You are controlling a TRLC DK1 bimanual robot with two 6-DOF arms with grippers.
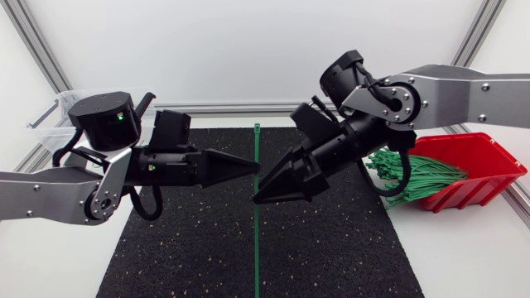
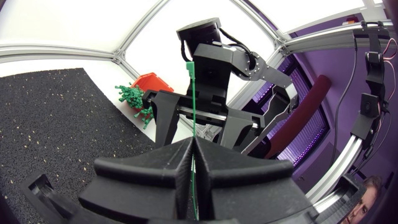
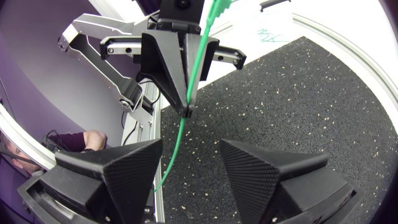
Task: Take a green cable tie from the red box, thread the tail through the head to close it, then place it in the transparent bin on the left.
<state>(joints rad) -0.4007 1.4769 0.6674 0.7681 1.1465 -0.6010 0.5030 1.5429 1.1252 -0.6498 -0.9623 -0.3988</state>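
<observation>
Over the black mat point(image 1: 348, 248), left gripper point(image 1: 252, 168) pinches a slim green plastic cable tie point(image 1: 257, 240) running twelve-to-six; right gripper point(image 1: 265, 187) spread at three o'clock.

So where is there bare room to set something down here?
Bare mat along its near edge, either side of the cable tie. Bare table in front of the red box. Crowded where left gripper and right gripper meet mid-mat.

We work over a white table point(image 1: 464, 257) whose middle is covered by a black speckled mat point(image 1: 190, 248), with a white back panel point(image 1: 248, 50) at twelve o'clock and aluminium frame rails point(image 1: 37, 45) slanting in at ten and two o'clock, all evenly lit.
</observation>
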